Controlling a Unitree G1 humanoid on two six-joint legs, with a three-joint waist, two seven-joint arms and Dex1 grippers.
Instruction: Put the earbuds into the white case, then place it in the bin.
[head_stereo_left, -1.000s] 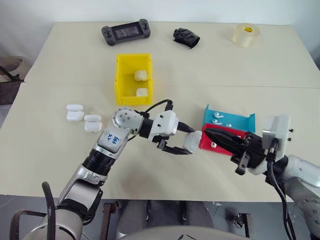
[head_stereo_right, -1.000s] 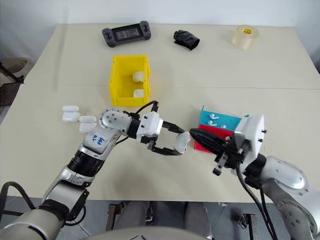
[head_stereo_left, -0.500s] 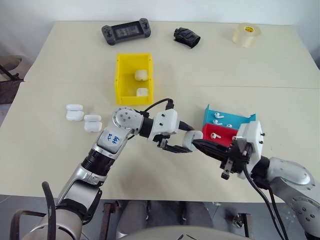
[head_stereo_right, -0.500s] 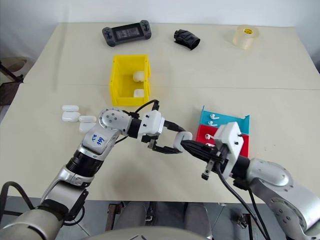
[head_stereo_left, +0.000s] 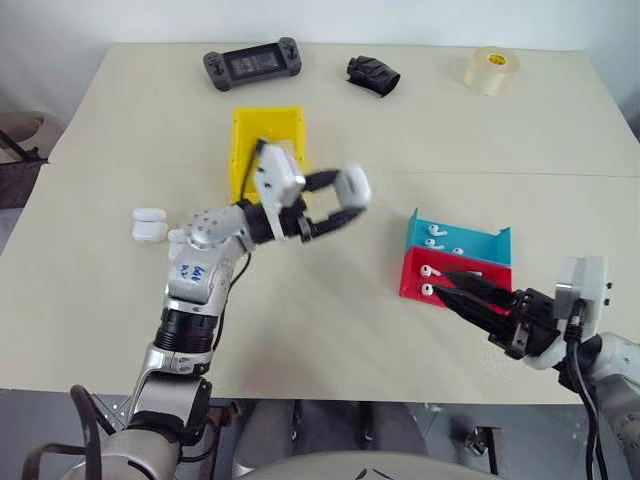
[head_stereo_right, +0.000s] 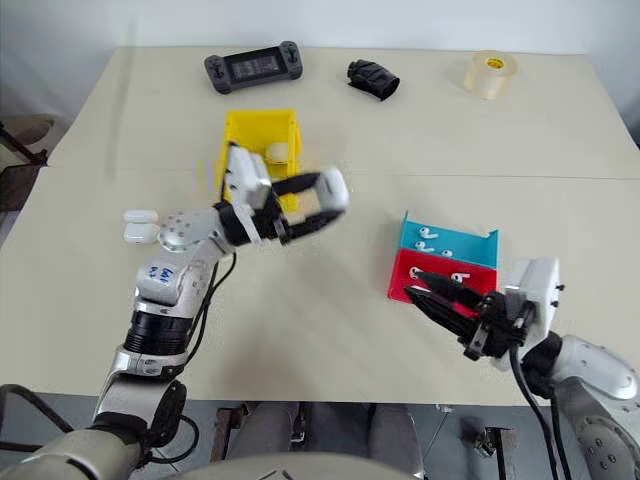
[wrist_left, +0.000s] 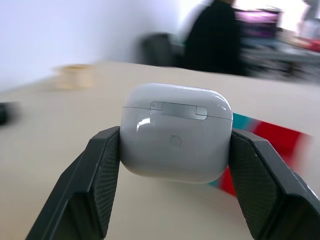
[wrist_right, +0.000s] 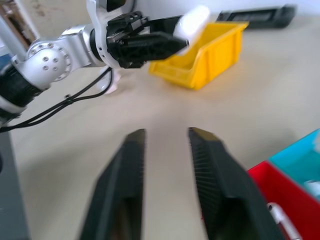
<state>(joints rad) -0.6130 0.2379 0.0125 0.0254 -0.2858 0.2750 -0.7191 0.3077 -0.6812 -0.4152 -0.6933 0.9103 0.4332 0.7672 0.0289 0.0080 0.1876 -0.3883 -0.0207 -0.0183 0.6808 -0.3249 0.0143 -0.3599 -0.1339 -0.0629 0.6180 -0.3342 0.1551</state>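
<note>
Head views: the left end effector (head_stereo_left: 340, 203) clamps a closed white case (head_stereo_left: 353, 187) above the bench (head_stereo_left: 120, 120), at about four o'clock from the yellow bin (head_stereo_left: 240, 160) (two more cases already lie inside). The right end effector (head_stereo_left: 450, 288) hovers empty, fingers parted, at the red tray (head_stereo_left: 410, 275), where earbuds (head_stereo_left: 428, 270) lie.

Left wrist view: the case (wrist_left: 176, 132) sits gripped between both black fingers (wrist_left: 97, 177), lid shut.

Right wrist view: the right end effector's fingers (wrist_right: 125, 190) stand moderately apart, holding nothing; beyond them, the bin (wrist_right: 210, 60) at twelve o'clock.
</note>
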